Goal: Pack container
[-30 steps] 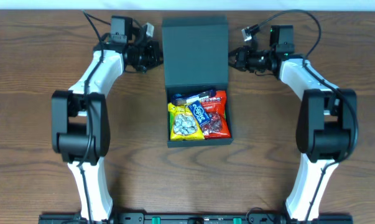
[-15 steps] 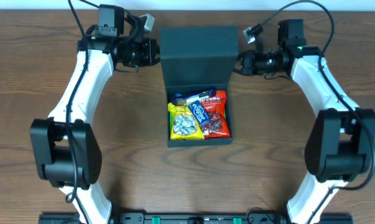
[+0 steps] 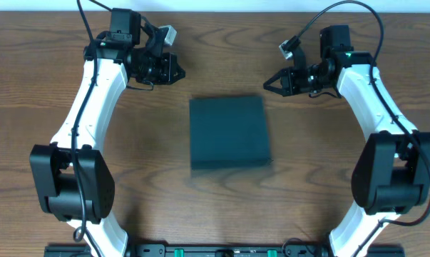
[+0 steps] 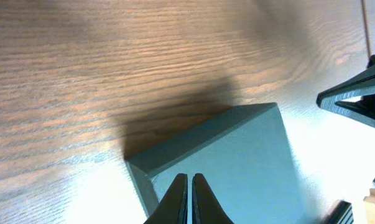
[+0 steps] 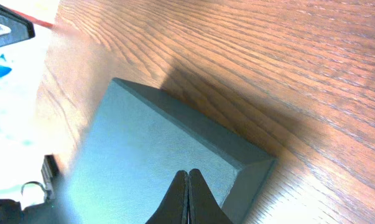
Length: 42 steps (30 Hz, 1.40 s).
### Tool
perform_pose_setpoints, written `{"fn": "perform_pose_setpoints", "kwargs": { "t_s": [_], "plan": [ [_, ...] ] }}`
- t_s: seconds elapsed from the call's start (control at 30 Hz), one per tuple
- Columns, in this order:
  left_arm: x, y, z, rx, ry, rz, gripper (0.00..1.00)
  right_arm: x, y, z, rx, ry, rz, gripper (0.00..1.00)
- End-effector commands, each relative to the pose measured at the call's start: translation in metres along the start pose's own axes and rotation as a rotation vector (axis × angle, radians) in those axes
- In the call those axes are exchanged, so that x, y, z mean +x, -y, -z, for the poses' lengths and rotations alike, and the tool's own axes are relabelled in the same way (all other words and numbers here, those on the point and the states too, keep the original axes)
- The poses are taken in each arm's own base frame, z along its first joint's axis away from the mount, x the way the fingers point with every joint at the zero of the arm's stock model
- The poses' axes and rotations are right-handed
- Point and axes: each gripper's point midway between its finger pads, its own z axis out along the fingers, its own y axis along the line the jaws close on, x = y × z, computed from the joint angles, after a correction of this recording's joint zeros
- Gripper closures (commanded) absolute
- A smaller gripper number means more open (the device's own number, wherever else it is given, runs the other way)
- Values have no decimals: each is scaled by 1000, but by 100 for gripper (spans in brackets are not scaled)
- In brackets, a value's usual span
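The container (image 3: 228, 132), a dark teal-green cardboard box, lies at the table's middle with its flap lid shut flat, so its contents are hidden. It also shows in the left wrist view (image 4: 237, 165) and in the right wrist view (image 5: 156, 162). My left gripper (image 3: 177, 72) is shut and empty, raised behind the box's far left corner; its fingers show in the left wrist view (image 4: 189, 180). My right gripper (image 3: 267, 82) is shut and empty, raised behind the far right corner; its fingers show in the right wrist view (image 5: 188, 175). Neither touches the box.
The brown wooden table (image 3: 150, 185) lies around the box. The arms' bases stand at the near left and near right. The table's far edge (image 3: 222, 11) runs close behind both grippers.
The flap lid, upright and open with snack packets showing, has come down and now covers the box. Both grippers stayed about where they were and stand off it.
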Motion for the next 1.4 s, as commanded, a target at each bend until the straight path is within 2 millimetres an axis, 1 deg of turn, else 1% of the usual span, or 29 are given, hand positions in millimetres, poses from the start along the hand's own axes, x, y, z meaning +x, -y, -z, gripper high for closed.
{"fn": "perform_pose_setpoints", "kwargs": {
  "t_s": [0.0, 0.1, 0.2, 0.27, 0.37, 0.5, 0.57, 0.63, 0.73, 0.8, 0.83, 0.9, 1.0, 1.07, 1.1, 1.2, 1.27, 1.37],
  "plan": [
    [-5, 1, 8, -33, 19, -36, 94, -6, -3, 7, 18, 18, 54, 98],
    [-5, 1, 8, -33, 19, -36, 94, -7, -1, 8, 24, 24, 53, 99],
    [-5, 1, 9, -33, 19, -35, 94, -8, 6, 9, 61, 23, 56, 98],
    [-5, 2, 9, -33, 20, -33, 94, -11, 9, 10, 76, 35, 68, 99],
    [-5, 2, 10, -37, 23, -9, 94, -23, 10, 13, 84, 76, 102, 99],
    [-5, 2, 16, -59, 29, -2, 94, -45, 6, 21, 95, 138, 160, 98],
    [-5, 6, 22, -61, 39, -9, 94, -56, 5, 31, 103, 164, 172, 99],
    [-5, 11, 29, -61, 49, -16, 94, -64, 4, 43, 107, 185, 149, 99],
    [0, 15, 46, -103, 57, -19, 94, -70, -1, 62, 116, 195, 132, 98],
    [7, 17, 59, -142, 54, -18, 94, -70, -10, 69, 115, 195, 138, 98],
    [13, 21, 69, -156, 53, -20, 94, -68, -18, 72, 113, 194, 147, 99],
    [21, 30, 82, -156, 51, -42, 94, -64, -31, 77, 114, 184, 174, 99],
    [37, 47, 105, -156, 48, -88, 94, -50, -50, 89, 156, 156, 187, 99],
    [50, 58, 121, -156, 48, -116, 94, -39, -70, 96, 154, 136, 189, 98],
    [56, 65, 131, -157, 55, -133, 94, -31, -84, 100, 146, 124, 195, 98],
    [72, 80, 153, -157, 79, -161, 94, -14, -114, 111, 134, 107, 216, 99],
    [88, 92, 172, -156, 119, -189, 94, 6, -140, 120, 133, 88, 239, 98],
    [108, 101, 186, -156, 161, -214, 94, 26, -155, 131, 159, 78, 251, 98]
  ]
}}
